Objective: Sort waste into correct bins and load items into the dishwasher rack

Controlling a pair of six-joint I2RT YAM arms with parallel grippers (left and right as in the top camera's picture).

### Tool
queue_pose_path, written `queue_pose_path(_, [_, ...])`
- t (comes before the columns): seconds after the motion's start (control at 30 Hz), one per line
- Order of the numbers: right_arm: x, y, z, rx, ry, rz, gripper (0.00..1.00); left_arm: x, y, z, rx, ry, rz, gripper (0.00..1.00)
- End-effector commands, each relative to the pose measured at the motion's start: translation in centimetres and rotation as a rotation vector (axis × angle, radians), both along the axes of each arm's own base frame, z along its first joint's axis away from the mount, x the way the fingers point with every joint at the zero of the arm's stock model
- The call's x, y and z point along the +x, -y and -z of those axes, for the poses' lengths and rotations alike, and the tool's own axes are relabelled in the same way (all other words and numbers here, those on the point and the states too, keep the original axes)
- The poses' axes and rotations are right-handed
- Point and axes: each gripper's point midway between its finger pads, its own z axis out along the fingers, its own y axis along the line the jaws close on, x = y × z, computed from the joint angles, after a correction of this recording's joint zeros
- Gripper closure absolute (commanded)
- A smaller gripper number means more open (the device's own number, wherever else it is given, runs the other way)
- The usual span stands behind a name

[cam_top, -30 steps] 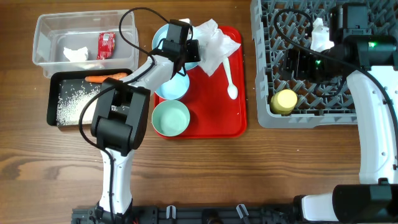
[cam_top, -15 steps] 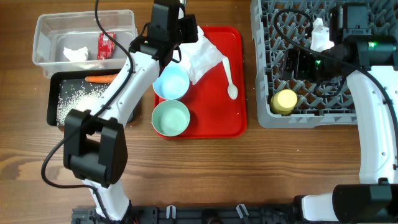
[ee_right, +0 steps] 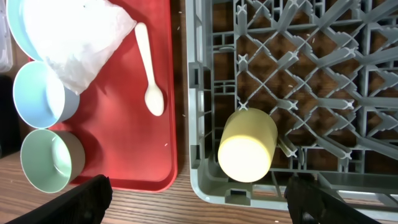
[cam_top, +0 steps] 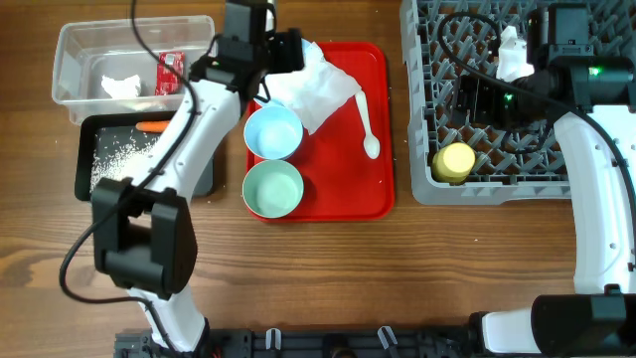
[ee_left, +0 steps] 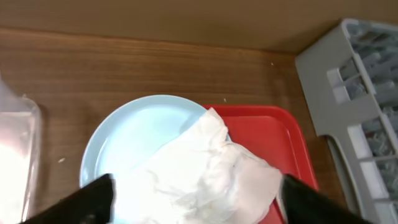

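Note:
My left gripper (cam_top: 285, 52) (ee_left: 199, 214) hangs open above the pale blue plate (ee_left: 134, 140) at the back of the red tray (cam_top: 343, 174). A crumpled white napkin (cam_top: 320, 88) (ee_left: 214, 171) lies across the plate and tray, between the spread fingers but not gripped. On the tray sit a pale blue bowl (cam_top: 273, 131), a mint-green bowl (cam_top: 273, 189) and a white spoon (cam_top: 368, 124). My right gripper (cam_top: 473, 99) (ee_right: 208, 214) stands open over the dishwasher rack (cam_top: 586, 184), where the yellow cup (cam_top: 453, 161) (ee_right: 247, 146) lies.
The clear bin (cam_top: 79, 45) at the back left holds a napkin (cam_top: 121, 87) and a red wrapper (cam_top: 169, 72). The black bin (cam_top: 204, 174) in front of it holds rice (cam_top: 117, 159) and a carrot (cam_top: 151, 126). My left arm reaches over both bins.
My left arm swung toward the back left and its jaws went from shut to open. The napkin now lies flatter and lower on the tray. The right arm stayed still.

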Motion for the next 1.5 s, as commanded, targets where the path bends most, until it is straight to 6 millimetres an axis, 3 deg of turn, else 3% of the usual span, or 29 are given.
queue_pose_path(0.0, [0.0, -0.3, -0.5, 0.013, 0.007, 0.003, 0.07, -0.2, 3.1, 5.9, 0.077, -0.067, 0.127, 0.00])
queue_pose_path(0.17, [0.1, -0.3, -0.4, 0.014, 0.006, 0.003, 0.07, -1.3, 4.9, 10.7, 0.171, -0.125, 0.266, 0.00])
queue_pose_path(0.33, [0.1, -0.3, -0.4, 0.014, 0.006, 0.003, 0.07, -1.8, 5.2, 12.0, 0.213, -0.140, 0.311, 0.04])
queue_pose_path(0.4, [0.0, -0.3, -0.4, 0.014, 0.005, 0.003, 0.07, -1.7, 5.1, 12.0, 0.215, -0.141, 0.309, 0.10])
queue_pose_path(0.6, [0.0, -0.3, -0.4, 0.014, 0.001, 0.003, 0.07, -2.1, 4.9, 13.6, 0.222, -0.179, 0.312, 0.58])
queue_pose_path(0.67, [-0.1, -0.3, -0.3, 0.014, -0.001, 0.003, 0.07, -2.4, 4.9, 14.3, 0.228, -0.199, 0.316, 0.57])
queue_pose_path(0.73, [-0.1, -0.3, -0.3, 0.014, -0.002, 0.003, 0.07, -2.7, 4.8, 15.0, 0.234, -0.221, 0.317, 0.49])
queue_pose_path(0.9, [-0.1, -0.3, -0.3, 0.014, -0.002, 0.003, 0.07, -2.7, 4.5, 15.0, 0.233, -0.223, 0.312, 0.49])
queue_pose_path(1.03, [-0.2, -0.3, -0.3, 0.014, -0.005, 0.003, 0.07, -2.7, 4.5, 15.0, 0.233, -0.223, 0.312, 0.66])
queue_pose_path(1.13, [-0.2, -0.3, -0.3, 0.014, -0.005, 0.003, 0.07, -2.6, 4.6, 15.0, 0.232, -0.220, 0.312, 0.85])
queue_pose_path(1.2, [-0.2, -0.3, -0.3, 0.013, -0.005, 0.003, 0.07, -2.6, 4.6, 15.0, 0.232, -0.220, 0.312, 0.91])
queue_pose_path(1.47, [-0.2, -0.3, -0.3, 0.013, -0.005, 0.003, 0.07, -2.3, 5.0, 13.3, 0.220, -0.182, 0.316, 0.96])
